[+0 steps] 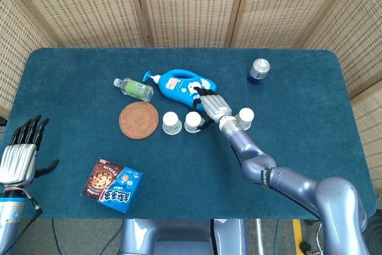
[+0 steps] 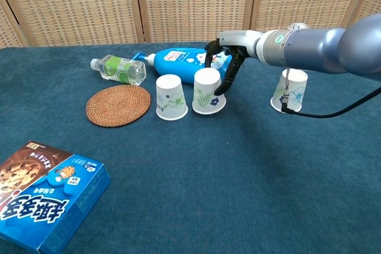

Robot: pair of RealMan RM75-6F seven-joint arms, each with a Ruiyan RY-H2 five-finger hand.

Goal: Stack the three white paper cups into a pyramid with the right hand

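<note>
A bench [image 2: 238,194] covered in dark teal cloth fills both views. Nearest the robot, at the front left, a blue and brown cardboard cookie box [image 2: 41,197] lies flat. The left hand [image 1: 21,153], silver with black fingers, hangs off the bench's left edge with its fingers spread, holding nothing.

Toward the middle, a round woven rattan coaster [image 2: 118,104] lies flat. Just right of it stand two white paper cups, both upside down and close side by side: the left floral cup [image 2: 170,97] and the middle leaf-print cup [image 2: 209,91]. The right hand [image 2: 229,57] reaches in from the right, its dark fingers [image 2: 221,81] partly open against the right side of the middle leaf-print cup but not gripping it, while the cup rests on the cloth. A third white paper cup with blue flowers [image 2: 290,90] stands upside down well to the right, partly behind the forearm.

Behind the cups lie a blue plastic pump bottle [image 2: 181,63] and a clear plastic bottle with a green label [image 2: 118,68], both on their sides. Far back on the right stands a small blue and silver can [image 1: 258,71].
</note>
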